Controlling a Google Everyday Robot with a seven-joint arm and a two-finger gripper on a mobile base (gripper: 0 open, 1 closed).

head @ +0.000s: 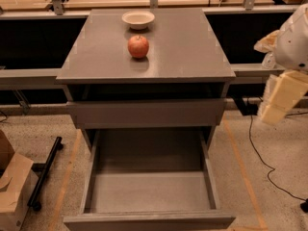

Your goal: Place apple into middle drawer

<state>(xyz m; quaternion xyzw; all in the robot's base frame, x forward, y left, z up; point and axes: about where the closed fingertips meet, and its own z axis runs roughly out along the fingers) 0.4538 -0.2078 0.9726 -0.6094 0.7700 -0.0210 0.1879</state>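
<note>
The red apple [138, 46] sits on the grey cabinet top [192, 47], in front of the cream-white bowl [138, 19]. The middle drawer [149, 191] is pulled far out below, and its grey floor is bare. The uppermost drawer [144, 113] above it stands out only slightly. My gripper [281, 99], cream-coloured, hangs at the right edge of the view. It is beside the cabinet, above the level of its top, well away from the apple and holding nothing that I can see.
A cardboard box [12, 191] and a black bar [45, 172] lie on the floor to the left. A black cable [262, 160] runs over the floor to the right. Wooden tables and dark bays stand behind the cabinet.
</note>
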